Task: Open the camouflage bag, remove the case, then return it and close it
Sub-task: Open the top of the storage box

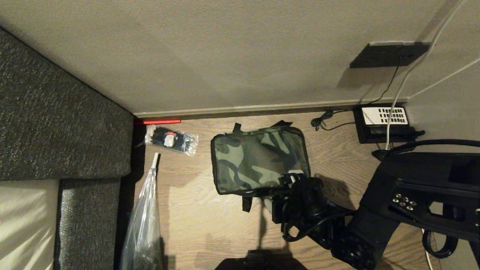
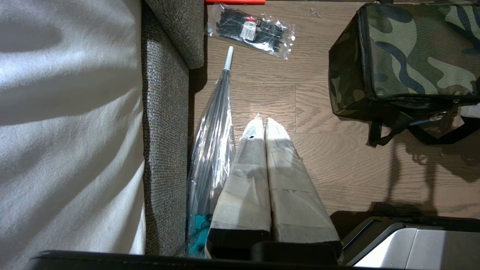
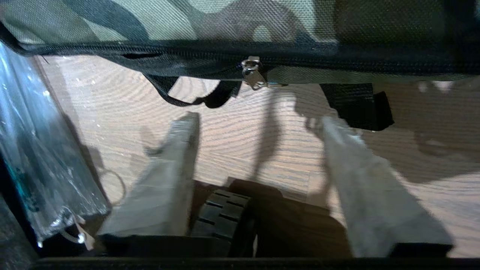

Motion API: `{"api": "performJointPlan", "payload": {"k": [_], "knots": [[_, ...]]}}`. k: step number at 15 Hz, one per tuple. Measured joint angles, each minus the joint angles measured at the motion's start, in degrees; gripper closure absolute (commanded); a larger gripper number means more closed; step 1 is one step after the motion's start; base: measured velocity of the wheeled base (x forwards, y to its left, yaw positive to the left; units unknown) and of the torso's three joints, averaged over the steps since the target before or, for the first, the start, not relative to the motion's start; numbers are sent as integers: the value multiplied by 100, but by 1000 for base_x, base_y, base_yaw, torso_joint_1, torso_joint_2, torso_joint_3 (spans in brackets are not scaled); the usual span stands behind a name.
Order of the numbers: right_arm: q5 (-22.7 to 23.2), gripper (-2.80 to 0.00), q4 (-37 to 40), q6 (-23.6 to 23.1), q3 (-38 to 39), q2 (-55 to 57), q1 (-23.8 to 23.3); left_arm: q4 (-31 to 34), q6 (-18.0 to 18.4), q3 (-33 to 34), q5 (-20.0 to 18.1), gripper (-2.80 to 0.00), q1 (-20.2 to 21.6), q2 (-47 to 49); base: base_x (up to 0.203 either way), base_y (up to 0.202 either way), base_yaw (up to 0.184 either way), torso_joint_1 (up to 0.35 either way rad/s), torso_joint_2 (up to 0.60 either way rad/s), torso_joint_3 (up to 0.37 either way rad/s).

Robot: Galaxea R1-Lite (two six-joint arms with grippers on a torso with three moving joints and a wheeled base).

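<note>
1. The camouflage bag (image 1: 260,161) sits on the wooden floor (image 1: 210,225) at the middle of the head view, lid down and zipper line shut; the case is not in sight, so I judge it is inside
2. The right claw (image 3: 258,123) hovers at the bag's 6 o'clock edge, its fingers (image 3: 176,165) spread wide with nothing between them, and the silver zipper pull (image 3: 254,73) hangs just beyond their tips
3. The left claw (image 2: 265,125) is parked away at the bag's 8 o'clock side, fingers pressed together, empty
4. Handling, as a guess: the bag is soft woven fabric over a boxy form, so its walls will likely give and the whole thing may slide on the smooth floor when the zipper is tugged
5. The best hold looks like the small metal pull tab itself; it is thin and dangling, so the pinch needs to be centred and firm or it will slip out
6. The black straps (image 3: 356,107) beside the pull could get caught in the fingers instead
7. Nearby: a clear packet of black ties (image 1: 171,139) at 10 o'clock, a folded clear umbrella (image 1: 144,221) at 8 o'clock, a black box with a white panel (image 1: 382,123) at 2 o'clock
</note>
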Motion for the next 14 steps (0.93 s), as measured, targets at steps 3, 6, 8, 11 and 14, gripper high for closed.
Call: {"api": "performJointPlan", "payload": {"k": [3,6,8,11,14], "knots": [[-5,-280,-175,23,-41,205,0,0,0,0,0,0,0,0,0,0,0,0,0,0],[-13,-280,-236,63,-203,465,-5,0,-1,0,-2,0,0,0,0,0,0,0,0,0],[-28,-280,-558,63,-344,679,-11,-2,-2,0,0,0,0,0,0,0,0,0,0,0],[-51,-280,-1013,73,-580,932,-28,0,0,0,-2,0,0,0,0,0,0,0,0,0],[-65,-280,-1072,115,-630,1125,-100,0,-2,0,0,0,0,0,0,0,0,0,0,0]]}}
